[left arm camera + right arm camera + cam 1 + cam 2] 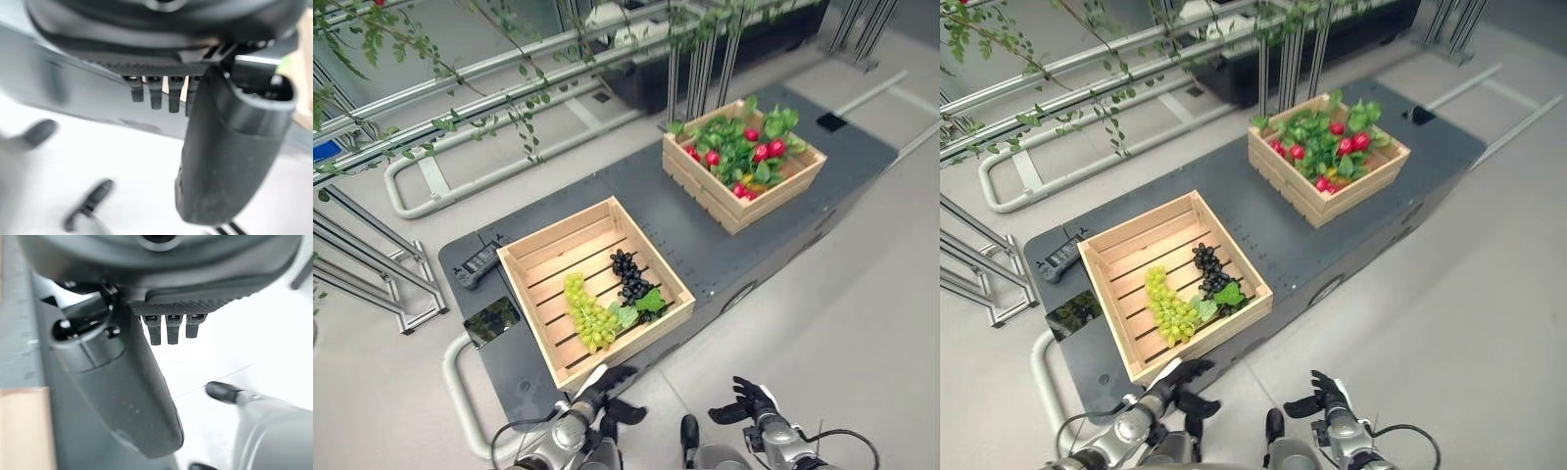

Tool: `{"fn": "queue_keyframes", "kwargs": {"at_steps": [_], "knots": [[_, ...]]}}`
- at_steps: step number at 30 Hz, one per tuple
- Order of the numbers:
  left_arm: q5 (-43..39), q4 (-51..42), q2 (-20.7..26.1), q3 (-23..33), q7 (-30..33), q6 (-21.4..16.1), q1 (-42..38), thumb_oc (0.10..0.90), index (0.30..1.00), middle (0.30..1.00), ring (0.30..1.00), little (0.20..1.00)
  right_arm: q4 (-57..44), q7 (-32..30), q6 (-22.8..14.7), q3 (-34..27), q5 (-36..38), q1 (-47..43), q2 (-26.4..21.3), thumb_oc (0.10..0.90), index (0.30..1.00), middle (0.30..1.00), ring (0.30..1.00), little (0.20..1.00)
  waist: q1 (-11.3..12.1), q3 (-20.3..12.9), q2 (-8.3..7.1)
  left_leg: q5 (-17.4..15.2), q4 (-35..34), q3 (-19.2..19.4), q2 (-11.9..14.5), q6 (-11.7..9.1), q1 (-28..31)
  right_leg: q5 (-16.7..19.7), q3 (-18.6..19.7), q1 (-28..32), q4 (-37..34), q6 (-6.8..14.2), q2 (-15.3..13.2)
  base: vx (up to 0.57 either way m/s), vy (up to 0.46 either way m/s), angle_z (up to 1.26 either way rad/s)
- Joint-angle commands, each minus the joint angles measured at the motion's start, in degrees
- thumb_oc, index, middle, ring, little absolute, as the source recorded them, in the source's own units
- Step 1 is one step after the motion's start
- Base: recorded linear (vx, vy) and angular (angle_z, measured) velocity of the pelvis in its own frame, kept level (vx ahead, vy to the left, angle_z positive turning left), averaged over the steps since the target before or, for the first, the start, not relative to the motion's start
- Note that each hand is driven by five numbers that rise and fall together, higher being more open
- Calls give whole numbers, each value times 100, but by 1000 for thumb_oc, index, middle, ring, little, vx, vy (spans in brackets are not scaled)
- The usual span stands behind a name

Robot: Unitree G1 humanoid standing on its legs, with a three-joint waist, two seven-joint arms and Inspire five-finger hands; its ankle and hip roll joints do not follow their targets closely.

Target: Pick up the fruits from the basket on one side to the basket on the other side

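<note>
Two wooden crates sit on a dark platform that runs from lower left to upper right of the frame. The near crate (595, 289), centre-left, holds a green grape bunch (588, 313) and a dark grape bunch (630, 277) lying side by side on its slats, with a leaf between them. The far crate (742, 162), upper right, is heaped with red fruit (766, 151) among green leaves. Both hands hang low at the bottom edge, short of the platform: the left hand (607, 390) just below the near crate's front corner, the right hand (747, 399) off to its right. Each has its fingers loosely spread and carries nothing, so I'd judge no fruit has been reached for yet.
</note>
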Motion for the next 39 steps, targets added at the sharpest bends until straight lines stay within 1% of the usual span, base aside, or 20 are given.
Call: {"fn": "queue_keyframes", "kwargs": {"at_steps": [1,3,4,5,6,7,9,10,11,12,14,16,17,21,23,26,28,33,35,39], "knots": [[-292,-1222,248,137,380,-729,-930,800,900,900,900,900,-245,-159,-315,227,195,-185,110,800,900,900,900,900,-15,335,-236,225,-115,-100,-198,26,-13,193,-315,-122,386,155,-528,-13,64,-4],[-52,-1969,476,118,689,-834,-1069,800,900,900,900,900,-354,-189,-308,284,117,-175,72,800,900,900,900,900,-21,395,-197,207,-109,-123,-231,15,-84,176,-336,-215,403,142,-544,-54,62,6],[202,-3098,882,89,1016,-482,-1318,800,900,900,900,900,-508,-256,-246,306,184,-196,3,800,900,900,900,900,13,487,-131,219,-107,-237,-290,5,-187,178,-359,-339,460,143,-565,-76,54,16],[598,-3584,1111,192,1279,-474,-1477,800,900,900,900,900,-549,-247,-235,280,196,-206,-41,800,900,900,900,900,34,531,-85,231,-135,-279,-309,-1,-228,182,-391,-389,469,146,-585,-57,39,20],[619,-3736,1168,233,1276,-387,-1515,800,900,900,900,900,-561,-247,-231,275,196,-205,-53,800,900,900,900,900,35,536,-78,228,-135,-283,-313,-2,-236,178,-397,-393,469,144,-589,-31,34,20],[1175,-4317,1468,389,1736,-111,-1716,800,900,900,900,900,-658,-249,-197,279,171,-189,-110,800,900,900,900,900,32,580,-40,214,-141,-305,-335,-8,-279,163,-412,-421,465,133,-607,-21,26,16],[1253,-4559,1732,447,2035,5,-1934,800,900,900,900,900,-676,-251,-219,318,211,-196,-145,800,900,900,900,900,24,620,-17,213,-130,-318,-353,-9,-318,149,-425,-458,491,128,-616,-27,25,18],[1372,-4682,2026,627,2390,-17,-2200,800,900,900,900,900,-719,-237,-266,356,258,-190,-217,800,900,900,900,900,10,668,14,192,-86,-324,-373,-13,-385,109,-447,-508,532,109,-616,-31,30,14],[1545,-4683,2178,728,2620,47,-2346,800,900,900,900,900,-736,-214,-274,351,248,-199,-253,800,900,900,900,900,-7,697,34,184,-49,-328,-380,-20,-430,90,-440,-547,569,94,-613,-26,26,7],[1557,-4673,2190,732,2646,45,-2360,800,900,900,900,900,-738,-215,-275,352,249,-202,-254,800,900,900,900,900,-10,702,34,181,-39,-329,-381,-21,-438,85,-440,-555,579,93,-614,0,0,0],[2079,-4560,2456,781,3118,263,-2668,800,900,900,900,900,-802,-222,-272,365,274,-203,-302,800,900,900,900,900,-52,754,50,167,50,-323,-391,-29,-521,61,-437,-633,654,75,-611,0,0,0],[2220,-4297,2727,747,3397,447,-3094,800,900,900,900,900,-823,-201,-317,383,375,-240,-384,800,900,900,900,900,-121,842,57,142,199,-287,-399,-42,-626,19,-422,-736,770,47,-606,-28,37,2],[2242,-4249,2780,741,3445,475,-3168,800,900,900,900,900,-828,-191,-327,376,371,-239,-404,800,900,900,900,900,-136,857,60,137,230,-279,-402,-42,-645,9,-415,-754,796,40,-601,-21,45,2],[2585,-3823,3154,611,3694,886,-3616,800,900,900,900,900,-895,-150,-358,294,375,-236,-559,800,900,900,900,900,-250,967,59,86,428,-198,-400,-45,-757,-47,-356,-884,951,15,-581,-13,50,-4],[2892,-3444,3326,355,3657,1161,-3890,800,900,900,900,900,-972,-118,-312,259,364,-267,-680,800,900,900,900,900,-343,1058,57,54,579,-133,-404,-37,-856,-74,-289,-1000,1063,2,-563,-27,72,-5],[2971,-3202,3467,20,3488,1265,-4207,800,900,900,900,900,-983,-77,-294,234,377,-344,-777,800,900,900,900,900,-400,1138,53,24,750,-79,-424,-29,-988,-87,-249,-1125,1177,-8,-560,-39,47,-5],[3087,-2895,3564,-362,3262,1411,-4585,800,900,900,900,900,-944,-27,-270,193,423,-515,-866,800,900,900,900,900,-461,1264,20,-19,982,-20,-451,-8,-1159,-92,-207,-1295,1346,-10,-565,-66,33,-11],[3488,-2320,3665,-785,3108,1453,-5014,800,900,900,900,900,-977,13,-379,88,537,-676,-977,800,900,900,900,900,-566,1462,-6,-104,1307,57,-464,29,-1404,-137,-91,-1556,1617,-20,-545,-42,40,-5],[3628,-1998,3642,-976,2922,1471,-5235,800,900,900,900,900,-943,-62,-390,62,548,-785,-1007,800,900,900,900,900,-605,1479,-36,-144,1462,141,-454,56,-1634,-142,-51,-1796,1738,-17,-553,-52,50,-12],[3688,-1836,3679,-1130,2800,1506,-5344,800,900,900,900,900,-927,-99,-396,16,660,-897,-1044,800,900,900,900,900,-621,1479,-73,-185,1617,183,-448,82,-1882,-137,-4,-2045,1857,-14,-538,-37,33,-1]]}}
